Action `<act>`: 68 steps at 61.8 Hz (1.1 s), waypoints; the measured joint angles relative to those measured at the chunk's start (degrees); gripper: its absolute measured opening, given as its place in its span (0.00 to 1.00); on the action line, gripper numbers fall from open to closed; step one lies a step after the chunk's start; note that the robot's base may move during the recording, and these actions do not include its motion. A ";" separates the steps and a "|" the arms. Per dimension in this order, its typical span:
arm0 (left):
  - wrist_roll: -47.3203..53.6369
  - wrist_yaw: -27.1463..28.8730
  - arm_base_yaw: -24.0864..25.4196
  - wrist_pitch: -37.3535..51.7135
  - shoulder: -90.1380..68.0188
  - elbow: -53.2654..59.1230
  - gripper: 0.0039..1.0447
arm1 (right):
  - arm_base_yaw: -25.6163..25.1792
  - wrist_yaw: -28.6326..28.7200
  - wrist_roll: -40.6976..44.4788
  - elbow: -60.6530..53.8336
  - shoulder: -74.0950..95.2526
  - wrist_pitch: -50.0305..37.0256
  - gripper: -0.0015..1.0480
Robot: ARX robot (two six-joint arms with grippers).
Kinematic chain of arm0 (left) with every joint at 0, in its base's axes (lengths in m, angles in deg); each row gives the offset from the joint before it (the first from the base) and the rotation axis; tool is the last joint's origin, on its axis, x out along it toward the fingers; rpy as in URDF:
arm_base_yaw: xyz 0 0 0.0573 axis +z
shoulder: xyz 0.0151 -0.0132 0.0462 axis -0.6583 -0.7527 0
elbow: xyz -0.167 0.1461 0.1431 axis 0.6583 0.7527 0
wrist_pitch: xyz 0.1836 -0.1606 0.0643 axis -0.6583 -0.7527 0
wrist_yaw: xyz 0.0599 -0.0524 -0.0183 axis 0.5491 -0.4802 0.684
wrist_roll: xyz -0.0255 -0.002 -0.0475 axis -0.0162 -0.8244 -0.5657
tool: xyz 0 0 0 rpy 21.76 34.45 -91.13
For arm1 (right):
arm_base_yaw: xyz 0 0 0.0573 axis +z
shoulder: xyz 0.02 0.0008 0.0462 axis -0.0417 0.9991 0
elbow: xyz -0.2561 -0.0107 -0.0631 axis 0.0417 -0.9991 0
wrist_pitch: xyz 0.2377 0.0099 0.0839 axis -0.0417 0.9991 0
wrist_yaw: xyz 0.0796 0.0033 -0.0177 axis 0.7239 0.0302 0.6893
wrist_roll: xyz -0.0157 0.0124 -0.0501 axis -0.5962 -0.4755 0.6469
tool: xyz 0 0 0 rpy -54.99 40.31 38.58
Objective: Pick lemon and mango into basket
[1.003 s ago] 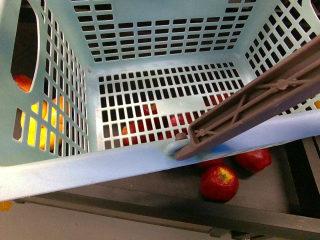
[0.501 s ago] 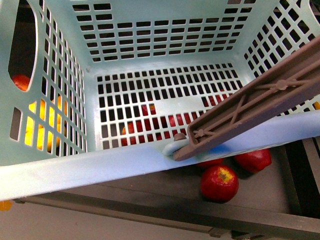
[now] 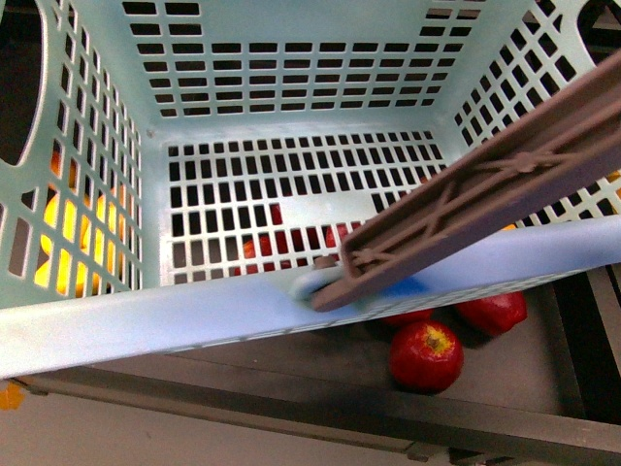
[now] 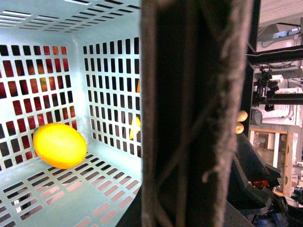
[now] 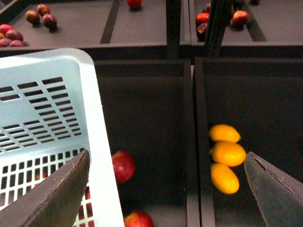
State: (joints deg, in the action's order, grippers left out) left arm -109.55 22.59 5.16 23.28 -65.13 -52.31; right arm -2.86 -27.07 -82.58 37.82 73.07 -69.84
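Peeking through basket (image 3: 146, 325) slots, yellow fruit (image 3: 70, 223), kind unclear.

The basket (image 3: 146, 320) is open from above and its slotted floor looks bare in the front view. Its brownish handle (image 3: 485, 194) lies slanted over the near right corner, resting on the near rim, and bars that side. In the right wrist view the basket's corner overhangs one dark bin; two red apples (image 5: 123, 166) lie just beside it. A divider wall (image 5: 191, 142) separates the next bin, where three orange-yellow fruits (image 5: 228, 153) lie in a touching row with bare floor around them.
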 joint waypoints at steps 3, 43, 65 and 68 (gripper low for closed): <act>-0.02 -0.04 -0.07 0.00 0.00 0.00 0.04 | 0.13 0.20 0.55 -3.17 -0.24 -7.43 0.80; -0.20 -0.22 -0.15 0.00 -0.02 0.00 0.04 | 0.35 0.31 2.05 -22.25 -16.20 -17.38 0.02; -0.20 -0.17 -0.15 0.00 -0.02 0.00 0.04 | 0.35 0.31 2.05 -26.23 -25.90 -11.65 0.02; -0.20 -0.20 -0.15 0.00 -0.02 0.00 0.04 | 0.35 0.31 2.12 -26.58 -26.93 -10.95 0.03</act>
State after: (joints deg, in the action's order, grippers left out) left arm -109.74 22.39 5.01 23.28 -65.16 -52.31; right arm -2.51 -26.77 -80.46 11.24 46.14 -80.79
